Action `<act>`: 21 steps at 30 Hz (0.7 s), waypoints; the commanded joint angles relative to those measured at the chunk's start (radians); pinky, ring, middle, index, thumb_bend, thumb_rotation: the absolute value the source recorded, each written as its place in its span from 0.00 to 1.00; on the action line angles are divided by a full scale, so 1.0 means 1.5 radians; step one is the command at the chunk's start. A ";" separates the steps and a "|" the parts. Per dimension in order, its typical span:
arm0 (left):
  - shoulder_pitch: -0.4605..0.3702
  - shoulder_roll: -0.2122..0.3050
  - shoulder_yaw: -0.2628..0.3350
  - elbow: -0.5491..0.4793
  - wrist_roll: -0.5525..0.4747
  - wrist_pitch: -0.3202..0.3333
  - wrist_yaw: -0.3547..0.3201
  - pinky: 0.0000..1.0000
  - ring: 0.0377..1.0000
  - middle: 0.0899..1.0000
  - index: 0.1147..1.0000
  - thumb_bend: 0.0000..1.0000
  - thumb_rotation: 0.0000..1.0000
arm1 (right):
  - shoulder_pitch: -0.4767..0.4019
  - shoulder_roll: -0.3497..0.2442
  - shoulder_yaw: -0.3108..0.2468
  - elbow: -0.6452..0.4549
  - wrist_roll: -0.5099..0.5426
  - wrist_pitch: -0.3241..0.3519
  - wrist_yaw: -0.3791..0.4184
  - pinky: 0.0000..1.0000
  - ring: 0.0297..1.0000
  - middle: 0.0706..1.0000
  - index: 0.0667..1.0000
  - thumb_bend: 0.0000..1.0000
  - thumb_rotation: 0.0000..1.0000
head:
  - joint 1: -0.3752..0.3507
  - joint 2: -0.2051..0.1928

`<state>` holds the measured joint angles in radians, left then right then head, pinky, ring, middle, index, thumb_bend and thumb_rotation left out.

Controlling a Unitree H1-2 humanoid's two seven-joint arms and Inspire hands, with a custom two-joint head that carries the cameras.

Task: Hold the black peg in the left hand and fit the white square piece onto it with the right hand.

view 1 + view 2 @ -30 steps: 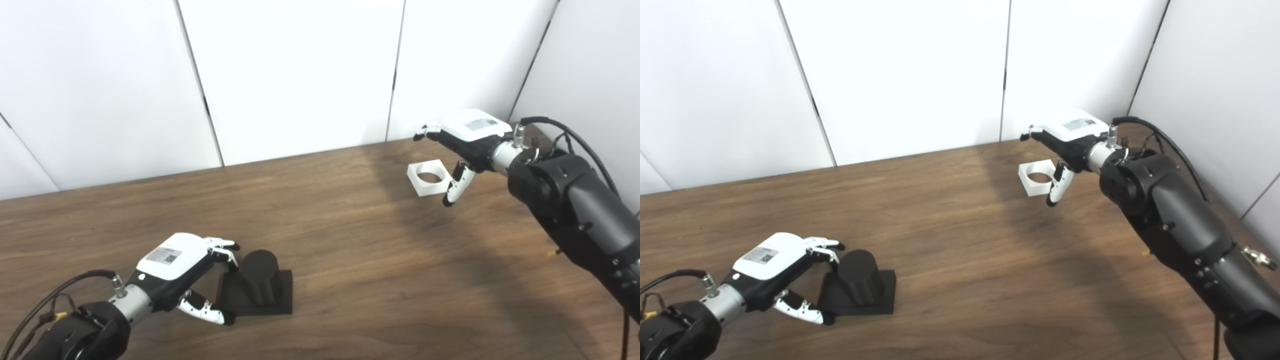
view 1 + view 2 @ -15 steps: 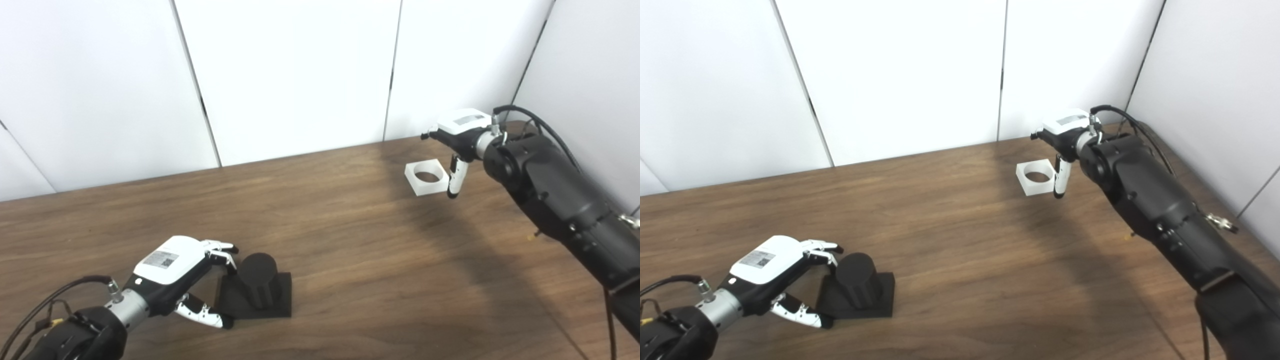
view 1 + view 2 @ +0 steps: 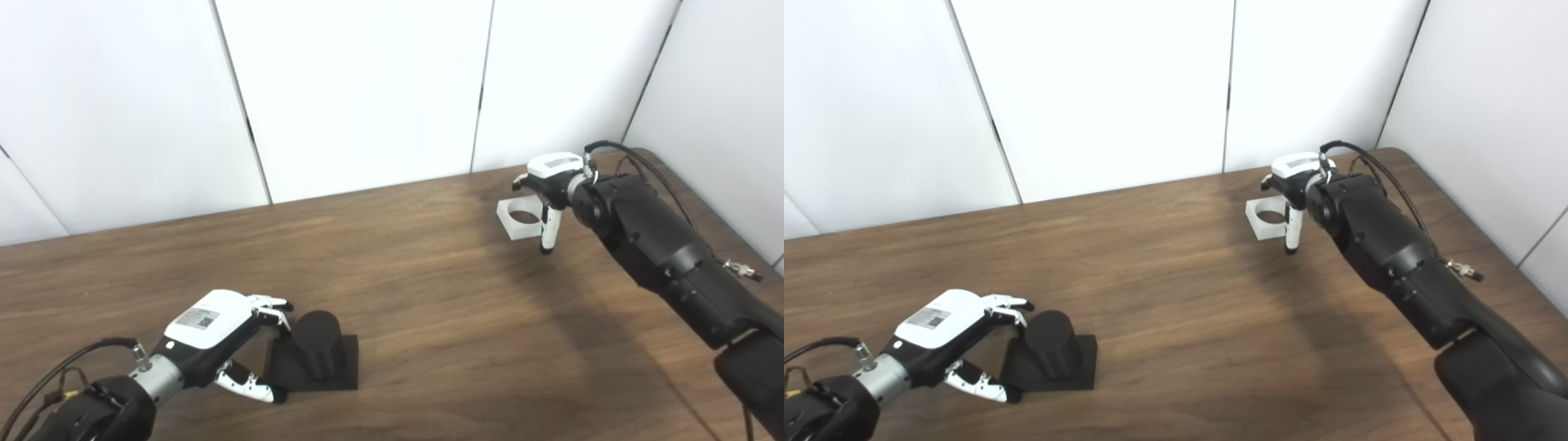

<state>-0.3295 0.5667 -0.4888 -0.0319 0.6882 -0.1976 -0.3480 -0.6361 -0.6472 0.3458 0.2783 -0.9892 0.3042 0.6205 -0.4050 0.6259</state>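
Right hand lowered, seemingly over white piece.

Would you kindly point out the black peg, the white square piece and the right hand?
black peg (image 3: 317, 324), left eye view, top face.
white square piece (image 3: 509, 215), left eye view, left rim.
right hand (image 3: 551, 173), left eye view, white back cover.

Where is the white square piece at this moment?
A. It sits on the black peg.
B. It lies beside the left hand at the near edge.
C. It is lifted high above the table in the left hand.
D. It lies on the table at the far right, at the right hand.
D: the white square piece lies on the table at the right hand, far from the black peg.
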 commanded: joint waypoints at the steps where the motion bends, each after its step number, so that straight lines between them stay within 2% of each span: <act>1: 0.029 0.010 -0.023 0.008 0.012 -0.007 -0.047 0.72 0.87 0.86 0.42 0.52 0.06 | -0.045 -0.013 -0.003 -0.002 -0.002 -0.006 -0.023 0.71 0.87 0.91 0.87 0.85 0.11 | 0.005 0.003; 7: 0.032 0.011 -0.018 0.004 0.010 -0.012 -0.043 0.71 0.86 0.85 0.42 0.52 0.06 | -0.048 -0.008 0.006 0.027 0.002 -0.007 -0.035 0.70 0.87 0.91 0.87 0.84 0.12 | 0.007 0.004; 15: 0.035 0.014 -0.013 -0.003 0.006 -0.007 -0.052 0.72 0.87 0.85 0.42 0.52 0.06 | -0.040 -0.001 0.008 0.063 0.017 -0.019 -0.093 0.66 0.84 0.87 0.82 0.78 0.14 | 0.008 0.008; 21: 0.037 0.013 -0.011 -0.008 0.004 -0.001 -0.059 0.72 0.87 0.86 0.42 0.52 0.06 | -0.033 -0.003 0.007 0.095 0.031 -0.049 -0.166 0.63 0.78 0.81 0.70 0.75 0.09 | 0.008 0.008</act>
<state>-0.3144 0.5669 -0.4750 -0.0470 0.6777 -0.1917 -0.3624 -0.6538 -0.6354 0.3626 0.4134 -0.9356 0.2426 0.4182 -0.3942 0.6381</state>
